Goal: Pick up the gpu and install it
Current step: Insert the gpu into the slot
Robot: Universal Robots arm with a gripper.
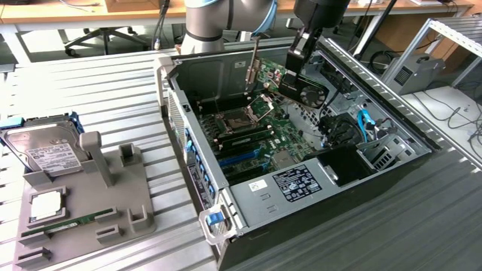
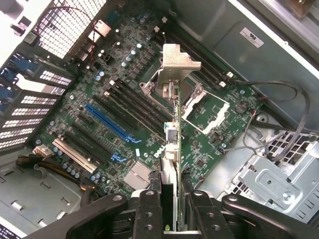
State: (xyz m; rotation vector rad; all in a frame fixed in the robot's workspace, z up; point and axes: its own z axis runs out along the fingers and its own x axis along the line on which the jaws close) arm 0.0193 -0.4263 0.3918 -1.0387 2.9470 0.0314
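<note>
Black fingers (image 2: 149, 211) of the gripper (image 2: 172, 211) stand partway closed, clamped on the two flat faces of the gpu (image 2: 172, 144), which is held on edge between them. From the hand, the card's long axis runs out to its silver end bracket (image 2: 175, 62), the far end. In the exterior view the gripper (image 1: 298, 63) grips the gpu (image 1: 309, 89) near its fan end, with the shroud facing the exterior camera and the bracket (image 1: 252, 62) upright. Below the hand lies the motherboard (image 2: 124, 74) inside the open computer case (image 1: 346, 231). The card hangs clear above the board.
</note>
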